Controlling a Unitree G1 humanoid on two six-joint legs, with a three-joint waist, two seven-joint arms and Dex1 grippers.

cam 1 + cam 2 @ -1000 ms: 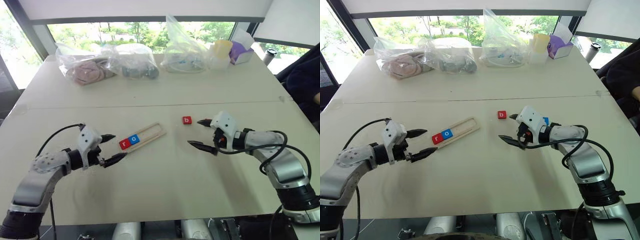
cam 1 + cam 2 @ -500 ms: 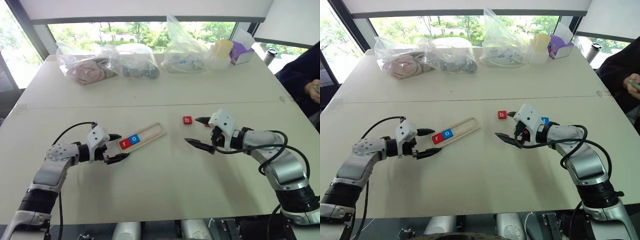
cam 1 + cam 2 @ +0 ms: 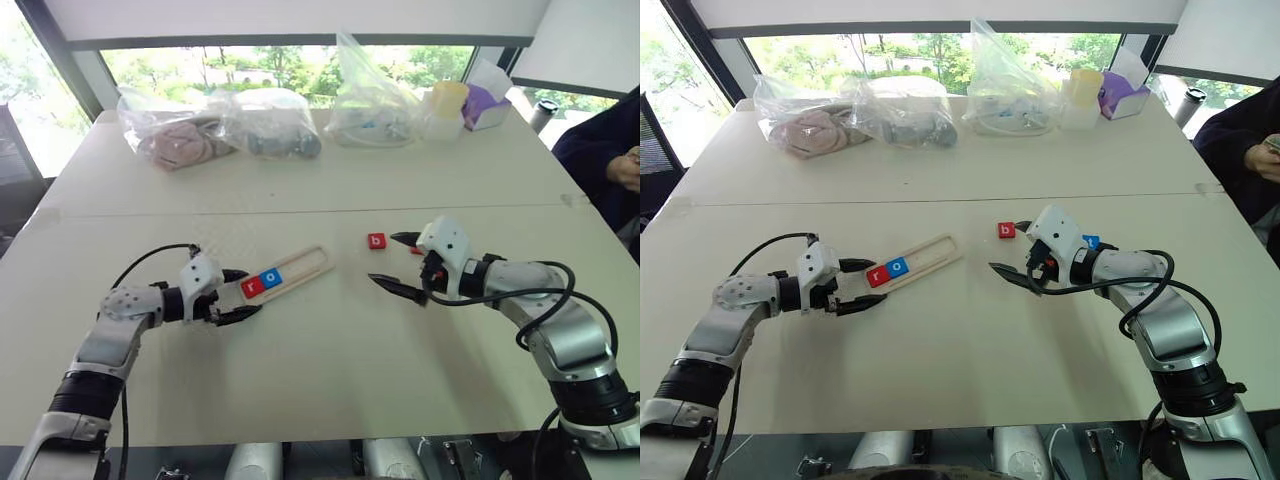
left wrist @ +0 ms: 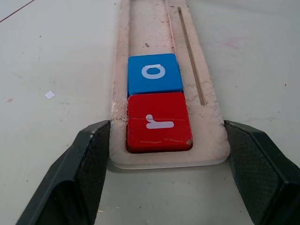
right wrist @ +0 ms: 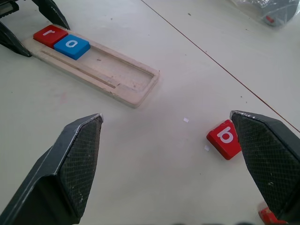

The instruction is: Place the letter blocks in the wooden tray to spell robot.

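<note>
On the near left part of the table (image 3: 330, 380), the wooden tray (image 3: 300, 268) lies slanted, its near end toward the left gripper (image 3: 240, 295) and its far end pointing right and away. The left gripper is clenched on that near end: in the left wrist view its two black fingers (image 4: 84, 164) press against the tray's two long sides. Inside the tray, the red r block (image 4: 158, 121) sits at the very end between the fingers, and the blue o block (image 4: 153, 72) touches it just beyond; the remaining length of the tray is bare wood. To the right, well apart from the tray, the red b block (image 3: 376, 241) lies flat on the table. The right gripper (image 3: 400, 263) hangs just right of it with its fingers spread wide and nothing between them; in the right wrist view the b block lies close beside one fingertip, whether touching it I cannot tell. A blue block (image 3: 1091, 241) peeks out behind the right gripper, and a scrap of another red block (image 5: 268, 216) shows beside that same finger. At the far edge stand plastic bags (image 3: 270, 120).
</note>
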